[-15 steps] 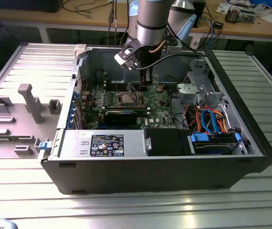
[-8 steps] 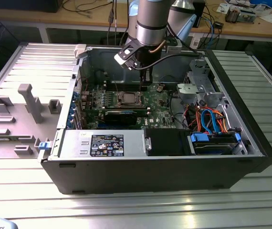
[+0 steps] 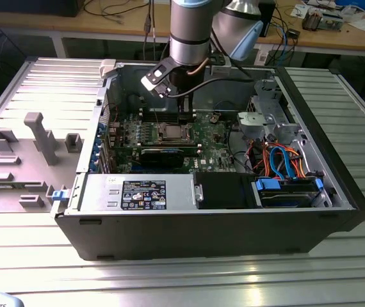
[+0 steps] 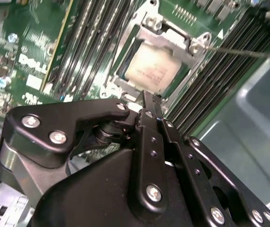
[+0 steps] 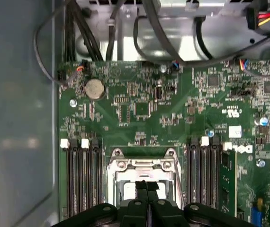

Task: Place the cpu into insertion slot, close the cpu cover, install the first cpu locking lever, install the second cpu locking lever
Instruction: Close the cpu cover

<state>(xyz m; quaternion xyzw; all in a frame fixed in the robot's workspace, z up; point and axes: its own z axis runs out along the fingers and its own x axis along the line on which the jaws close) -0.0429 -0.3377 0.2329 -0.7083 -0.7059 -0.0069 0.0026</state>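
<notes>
Note cpu (image 4: pixel 151 71) under closed cpu cover (image 4: pixel 161 40); gripper (image 4: pixel 147 98) just beside, fingers together, empty. Judge lever step in hand: needs fine tip contact on locking lever (image 4: pixel 244 51).

In the first wrist view the pincer (image 5: pixel 147 184) covers the middle of the cpu (image 5: pixel 125 193). The pincer's body hides the part of the cpu cover (image 5: pixel 142 164) that lies under it. In the second wrist view this black body hides the green board (image 4: pixel 31 28) beneath it. The locking lever (image 4: pixel 239 51), beyond the pincer's tip, has a blurred far end.
</notes>
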